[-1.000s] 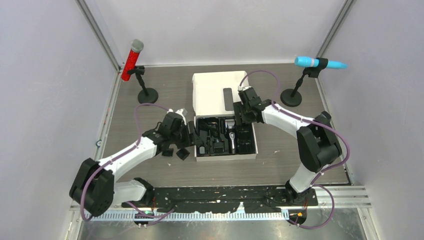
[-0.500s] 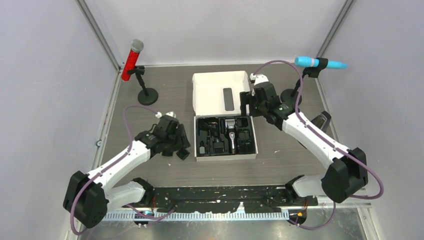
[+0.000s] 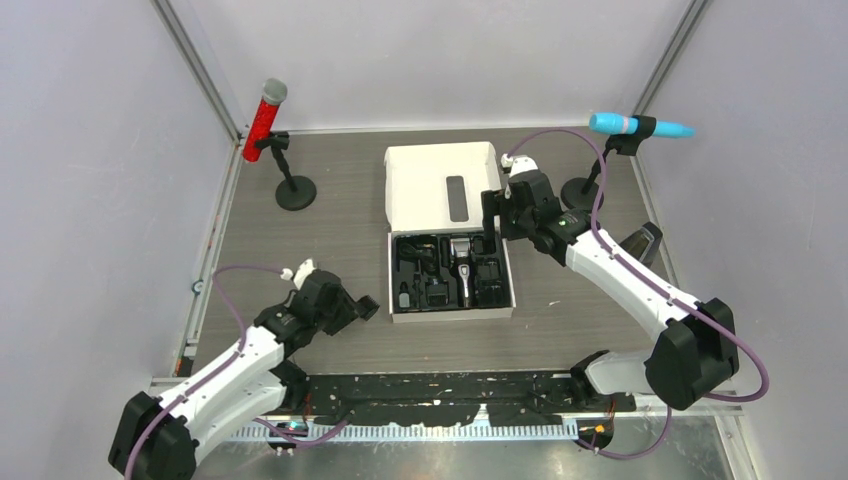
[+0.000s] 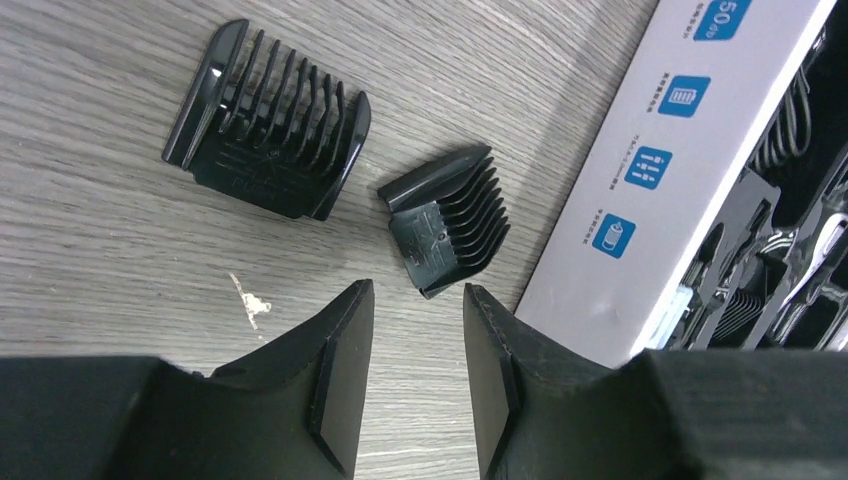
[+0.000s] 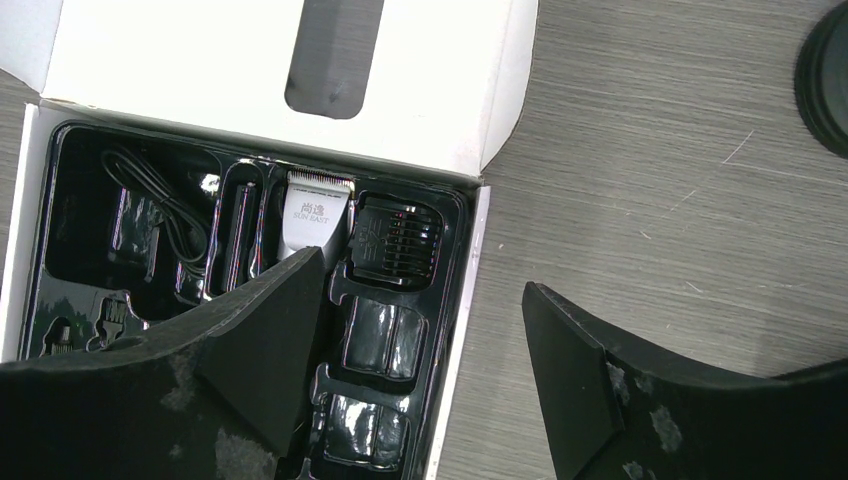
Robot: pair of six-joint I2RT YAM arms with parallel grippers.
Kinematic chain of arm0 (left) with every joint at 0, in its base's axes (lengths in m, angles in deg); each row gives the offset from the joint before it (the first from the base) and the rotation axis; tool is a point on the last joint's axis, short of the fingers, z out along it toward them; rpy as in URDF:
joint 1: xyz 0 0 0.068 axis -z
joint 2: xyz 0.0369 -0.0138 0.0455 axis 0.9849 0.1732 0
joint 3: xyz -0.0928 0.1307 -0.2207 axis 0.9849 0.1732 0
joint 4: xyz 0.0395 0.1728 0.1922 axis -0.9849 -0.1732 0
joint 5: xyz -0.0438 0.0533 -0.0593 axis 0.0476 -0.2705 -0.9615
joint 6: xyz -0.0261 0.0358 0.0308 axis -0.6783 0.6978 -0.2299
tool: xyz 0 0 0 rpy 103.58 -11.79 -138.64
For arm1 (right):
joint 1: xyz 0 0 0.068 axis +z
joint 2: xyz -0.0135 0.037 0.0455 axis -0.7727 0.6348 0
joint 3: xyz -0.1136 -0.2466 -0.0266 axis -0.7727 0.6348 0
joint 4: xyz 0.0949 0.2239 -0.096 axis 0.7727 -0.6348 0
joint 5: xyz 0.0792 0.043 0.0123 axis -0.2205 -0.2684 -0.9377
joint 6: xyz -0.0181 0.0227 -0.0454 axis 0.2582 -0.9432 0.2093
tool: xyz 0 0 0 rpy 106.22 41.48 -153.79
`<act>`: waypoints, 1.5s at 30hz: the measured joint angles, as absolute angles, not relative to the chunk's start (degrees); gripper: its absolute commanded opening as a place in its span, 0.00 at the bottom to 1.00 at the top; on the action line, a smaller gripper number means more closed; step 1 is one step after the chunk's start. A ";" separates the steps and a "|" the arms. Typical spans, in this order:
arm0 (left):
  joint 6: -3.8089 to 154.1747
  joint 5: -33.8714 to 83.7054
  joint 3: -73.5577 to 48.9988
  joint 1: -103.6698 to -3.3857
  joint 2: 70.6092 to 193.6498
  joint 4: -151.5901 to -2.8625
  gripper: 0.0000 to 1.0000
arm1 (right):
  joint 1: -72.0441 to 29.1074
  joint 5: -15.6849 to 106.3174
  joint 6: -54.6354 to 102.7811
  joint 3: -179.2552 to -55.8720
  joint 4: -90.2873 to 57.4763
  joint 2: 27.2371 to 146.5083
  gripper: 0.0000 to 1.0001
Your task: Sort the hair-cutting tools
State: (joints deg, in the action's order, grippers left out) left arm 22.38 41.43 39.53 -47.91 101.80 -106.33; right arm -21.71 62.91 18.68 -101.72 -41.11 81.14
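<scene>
The black-and-silver hair clipper [image 3: 462,268] lies in the black tray of the white box [image 3: 425,170]; it also shows in the right wrist view [image 5: 314,212], with a comb attachment [image 5: 400,240] in the slot beside it. Two black comb attachments lie on the table left of the box, a larger one [image 4: 268,135] and a smaller one [image 4: 448,220]; only one comb [image 3: 367,307] shows from above. My left gripper [image 4: 415,290] [image 3: 350,305] is open and empty, just short of the smaller comb. My right gripper [image 5: 425,275] [image 3: 492,225] is open wide and empty above the tray's right edge.
A red microphone [image 3: 263,120] on a stand is at the back left and a blue microphone [image 3: 640,126] on a stand at the back right. The box's printed side wall [image 4: 660,170] is close to the right of the combs. The box lid lies open toward the back.
My left arm has pulled back toward the near left, away from the box and down to the combs. My right arm lifted off the tray to the box's right rear and has hardly moved since.
</scene>
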 measured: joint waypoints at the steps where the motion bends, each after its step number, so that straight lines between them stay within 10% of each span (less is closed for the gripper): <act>1: 21.44 41.78 39.99 -47.91 101.74 -105.88 0.40 | -21.71 62.87 18.68 -101.70 -41.13 81.14 0.81; 13: 14.97 42.76 43.55 -47.91 107.38 -94.60 0.37 | -21.71 62.72 18.72 -101.37 -41.11 81.14 0.81; 26: 13.38 43.02 44.99 -47.91 107.62 -92.17 0.01 | -21.71 62.72 18.72 -101.11 -41.11 81.14 0.81; 34: 13.53 44.34 45.61 -47.91 102.94 -92.43 0.00 | -21.71 62.72 18.72 -100.74 -41.09 81.14 0.81; 41: 14.91 44.73 45.32 -47.91 101.87 -94.36 0.39 | -21.71 62.69 18.75 -100.41 -41.09 81.14 0.81; 45: 15.78 45.17 43.20 -47.91 102.15 -96.70 0.44 | -21.71 62.67 18.75 -100.41 -41.11 81.14 0.81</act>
State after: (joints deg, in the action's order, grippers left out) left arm 15.78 45.17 43.20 -47.91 102.15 -96.70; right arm -21.71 62.67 18.75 -100.41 -41.11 81.14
